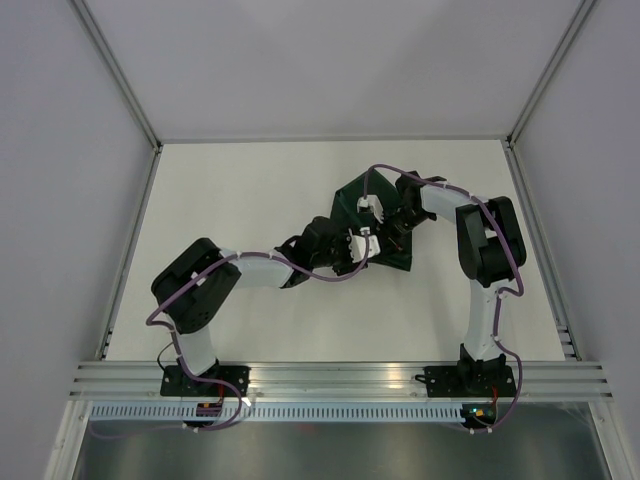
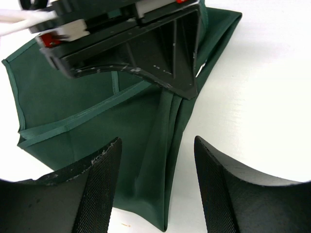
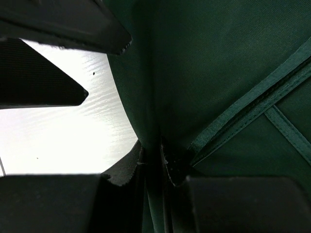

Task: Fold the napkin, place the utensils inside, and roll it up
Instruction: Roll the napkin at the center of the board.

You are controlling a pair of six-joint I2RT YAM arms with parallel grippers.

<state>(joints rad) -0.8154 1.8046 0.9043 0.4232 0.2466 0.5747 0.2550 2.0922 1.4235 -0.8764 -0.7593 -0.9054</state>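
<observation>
1. Napkin (image 1: pixel 396 258): on table (image 1: pixel 250 200), right of ctr, partly folded (hemmed layers overlap).
2. R fingers (image 3: pixel 176 167): narrow, pinching a raised pleat of the cloth.
3. L fingers (image 2: pixel 99 179): wide apart, holding nothing, low over the folded edge, just beside R fingers.

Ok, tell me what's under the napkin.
Only white table shows around the napkin; its own folded layers lie stacked at one edge. Anything beneath is covered by it.

No legible text, labels or numbers, as far as visible
</observation>
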